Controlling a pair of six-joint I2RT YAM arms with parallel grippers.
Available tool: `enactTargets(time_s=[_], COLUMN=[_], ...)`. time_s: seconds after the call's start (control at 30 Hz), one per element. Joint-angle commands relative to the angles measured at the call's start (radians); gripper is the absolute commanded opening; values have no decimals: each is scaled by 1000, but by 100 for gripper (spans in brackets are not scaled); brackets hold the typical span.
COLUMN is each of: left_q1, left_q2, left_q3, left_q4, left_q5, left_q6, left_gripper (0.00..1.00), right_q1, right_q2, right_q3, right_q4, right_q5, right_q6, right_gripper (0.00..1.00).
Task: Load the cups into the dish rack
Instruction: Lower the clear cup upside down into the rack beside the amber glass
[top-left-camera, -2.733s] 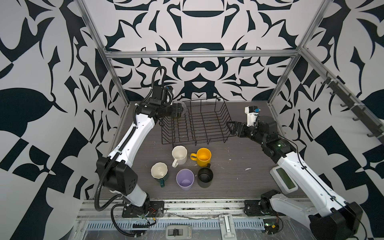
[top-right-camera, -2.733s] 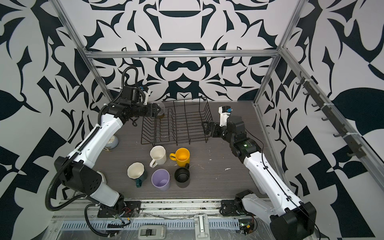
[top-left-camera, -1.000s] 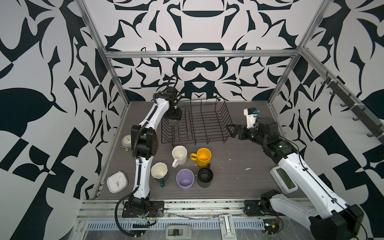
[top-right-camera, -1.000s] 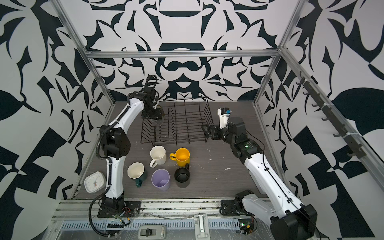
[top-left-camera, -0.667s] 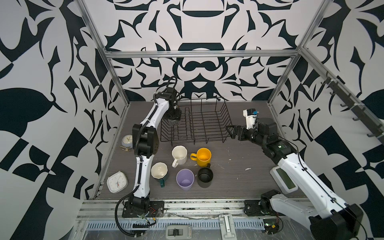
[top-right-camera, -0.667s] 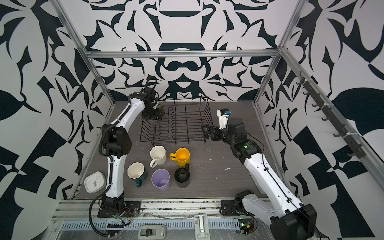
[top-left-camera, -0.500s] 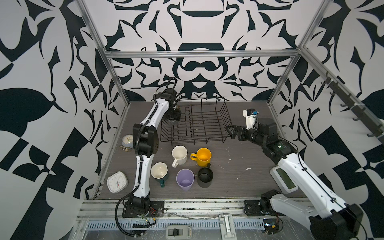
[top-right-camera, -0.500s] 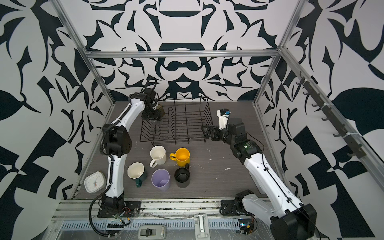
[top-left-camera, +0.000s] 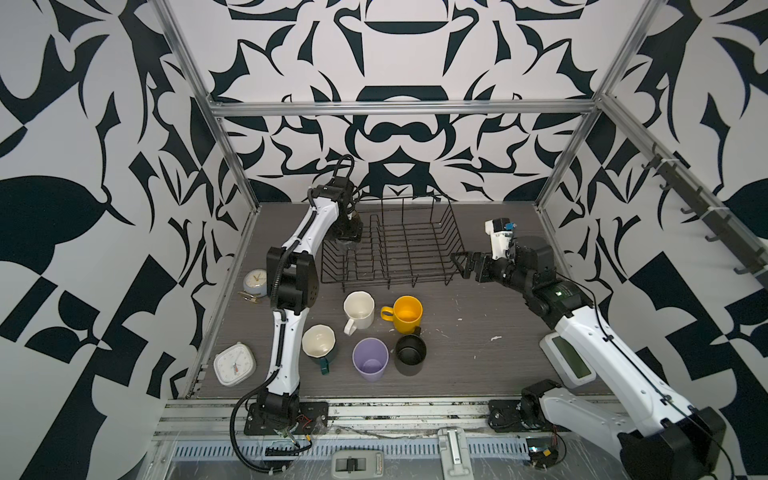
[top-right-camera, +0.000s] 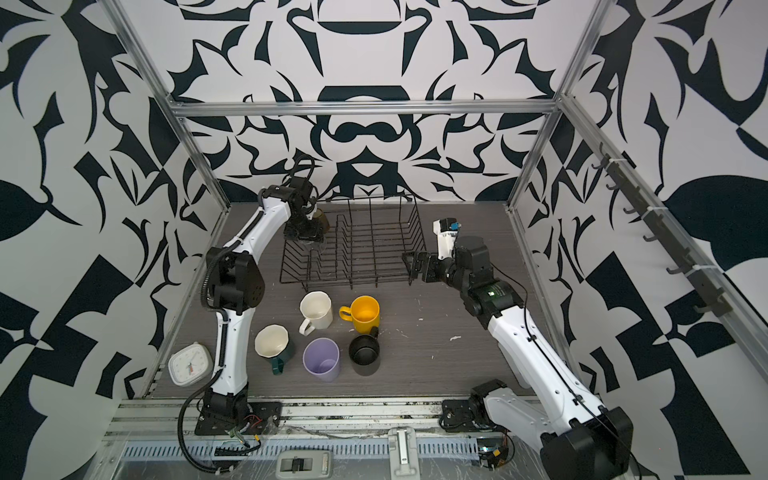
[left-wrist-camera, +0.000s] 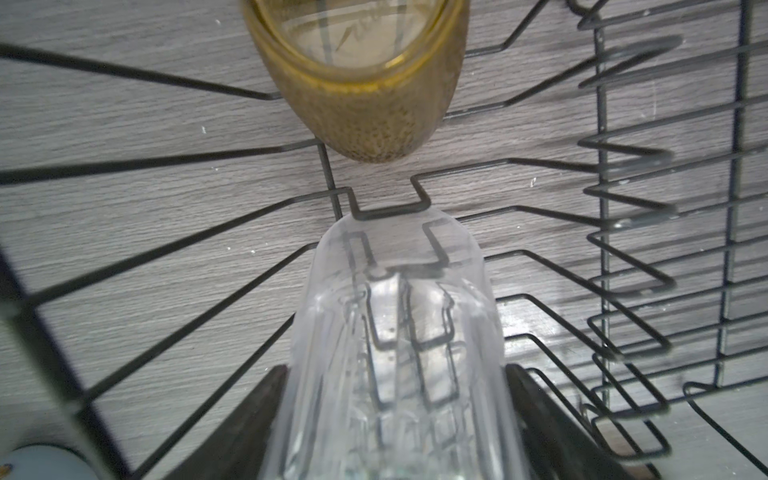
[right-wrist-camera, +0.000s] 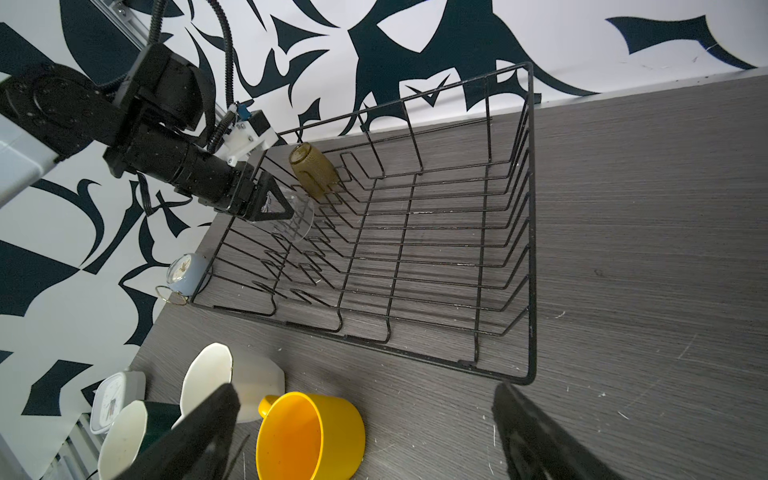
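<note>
The black wire dish rack (top-left-camera: 386, 283) (top-right-camera: 349, 284) stands at the back of the table. My left gripper (top-left-camera: 347, 239) (top-right-camera: 308, 237) (left-wrist-camera: 395, 374) points down into its left end, shut on the clear tumbler (left-wrist-camera: 395, 324) (right-wrist-camera: 297, 222). An amber tumbler (left-wrist-camera: 365, 83) (right-wrist-camera: 311, 170) (top-right-camera: 321, 216) lies tilted in the rack's far left corner. My right gripper (top-left-camera: 459, 264) (top-right-camera: 409, 262) (right-wrist-camera: 363, 395) hangs open and empty at the rack's right end. In front of the rack stand the cream mug (top-left-camera: 358, 309), yellow mug (top-left-camera: 408, 313), dark-green mug (top-left-camera: 319, 343), lilac tumbler (top-left-camera: 370, 358) and black mug (top-left-camera: 410, 354).
A round pale-blue clock (top-left-camera: 256, 282) sits left of the rack by the wall. A square white clock (top-left-camera: 235, 363) lies at the front left corner. Patterned walls and metal frame posts close in the table on three sides.
My left arm has swung from beside the rack to pointing down into its left end with the clear tumbler; over the last second it has barely moved. The right gripper has stayed open.
</note>
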Motion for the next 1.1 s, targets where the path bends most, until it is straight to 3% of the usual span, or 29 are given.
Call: enactTargets(time_s=[0.0,0.13,0.3,0.57,0.77,1.07], left_q1=[5,4,4,4,4,4], left_q2=[31,54,63,60,38,-37], left_q3=[50,68,66,49,28,-8], left_q4=[-49,-55,-54,-49,-32,27], left_q5=[8,7,0,-46,-50,-32], left_q6=[-9,-13,-17,-5,-4,-17], left_gripper=[4,19,63,89,100,99], right_q1=[-3,-3,-3,-3,-3,-3], right_q2=[-9,-4,0,9,11,9], right_q3=[3,4,2,2,3,2], right_q4=[39,43,44,54,55,51], right_q5=[-9,-12,-16,-20,-22,-19], right_q6=[5,7,7,9,9,9], right_gripper=[98,98,98,98,98,98])
